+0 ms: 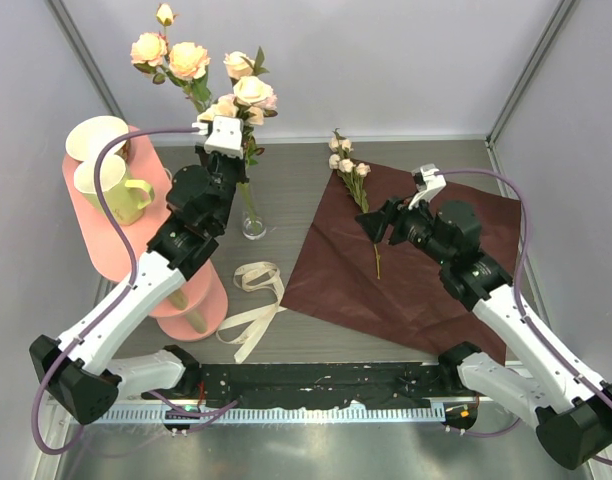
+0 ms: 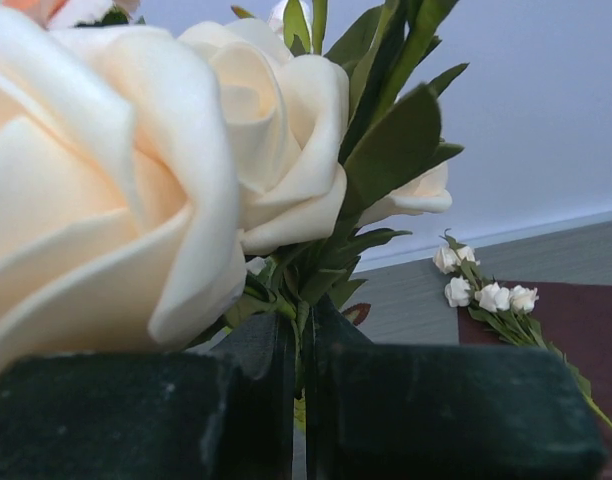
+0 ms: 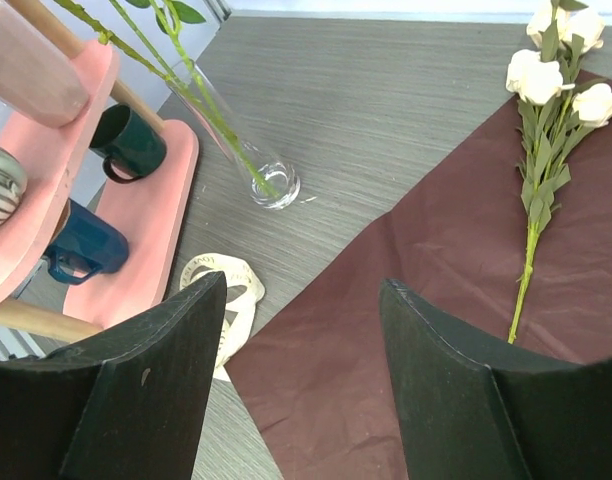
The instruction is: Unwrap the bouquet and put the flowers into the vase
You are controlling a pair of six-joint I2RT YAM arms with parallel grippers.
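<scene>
The jaws of the left gripper [image 1: 220, 136] are pressed together on the green stems of the flowers [image 1: 201, 75], just under the blooms; in the left wrist view the stems run down the thin slit between the two dark fingers [image 2: 136, 420]. The jaws of the right gripper [image 1: 372, 222] stand wide apart with nothing between them, hanging above the left part of the paper [image 1: 426, 290].

The grey tabletop [image 1: 306, 170] carries everything. The dark red paper lies unfolded and flat over its right half, one corner pointing to the near edge. A pink three-level stand [image 1: 96, 230] takes up the left edge, with a yellow-green mug [image 1: 114, 188] and a cream cup [image 1: 94, 138] on its upper level and a dark green mug [image 3: 131, 140] and a blue mug [image 3: 86, 245] lower down.

The flowers, a bunch of peach and cream roses, rise above the far left part of the tabletop, and their stems reach down into the vase [image 1: 252, 222]. The vase, narrow clear glass, stands on the tabletop between the stand and the left corner of the paper, apart from both.

A cream ribbon [image 1: 251, 300] lies looped toward the near edge, just left of the paper. One small sprig [image 1: 354, 185] of white roses lies on the far left corner of the paper, just beside the right gripper
</scene>
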